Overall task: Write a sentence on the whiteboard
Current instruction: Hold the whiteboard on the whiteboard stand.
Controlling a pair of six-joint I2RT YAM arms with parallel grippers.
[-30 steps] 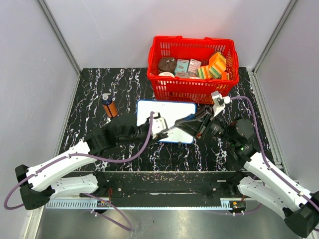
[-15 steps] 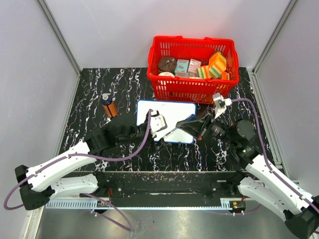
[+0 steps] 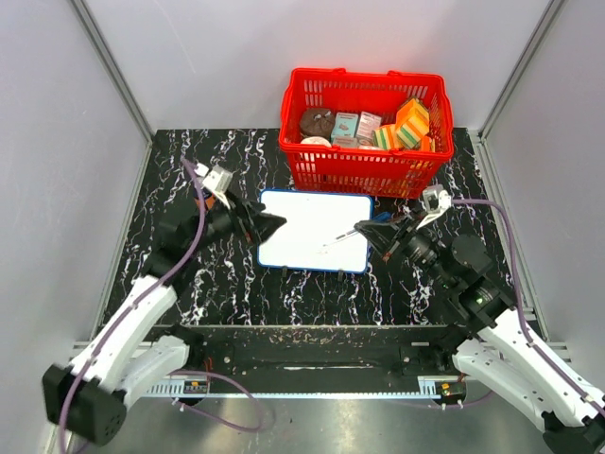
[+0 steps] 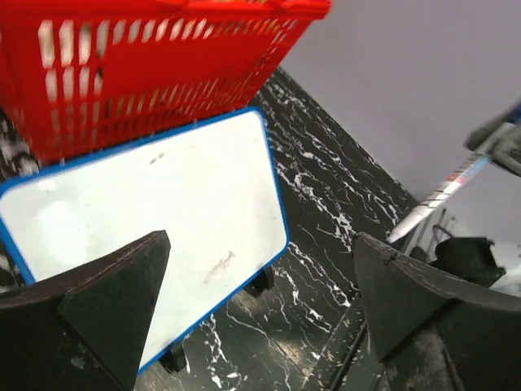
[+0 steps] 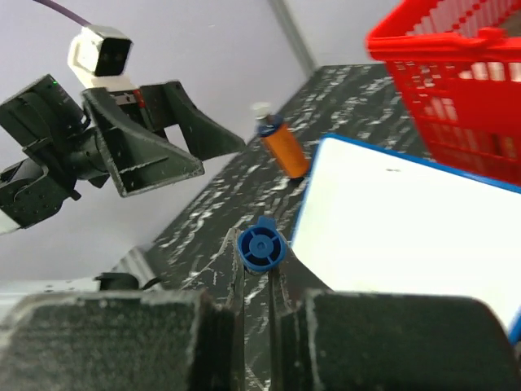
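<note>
Starting at the right pincer point(image 3: 369, 232): its jaws are clenched on a marker point(image 4: 440, 192), and the blue end of the marker shows between the fingers in the right wrist view. The marker slants down toward the robot's left, with its tip over the right part of the whiteboard point(image 3: 307, 227). Whether the tip touches the surface cannot be told.

The left pincer point(image 4: 260, 240) is released. Its two dark fingers point(image 4: 114, 301) are spread wide and grasp nothing. It hangs above the left end of the whiteboard, pointing across the board toward the marker.

The whiteboard lies flat on the black marbled table point(image 3: 236, 151) between the two pincers, its long side running left to right. It has a thin blue frame with rounded corners. Its white face carries only a few faint specks, and no words can be read.

A red basket point(image 3: 364, 170) stands just behind the whiteboard, toward the far edge of the table. It holds small boxes and bright sponges.

An orange bottle point(image 5: 285, 152) with a blue cap stands upright on the table to the left of the whiteboard, close to the left arm.
</note>
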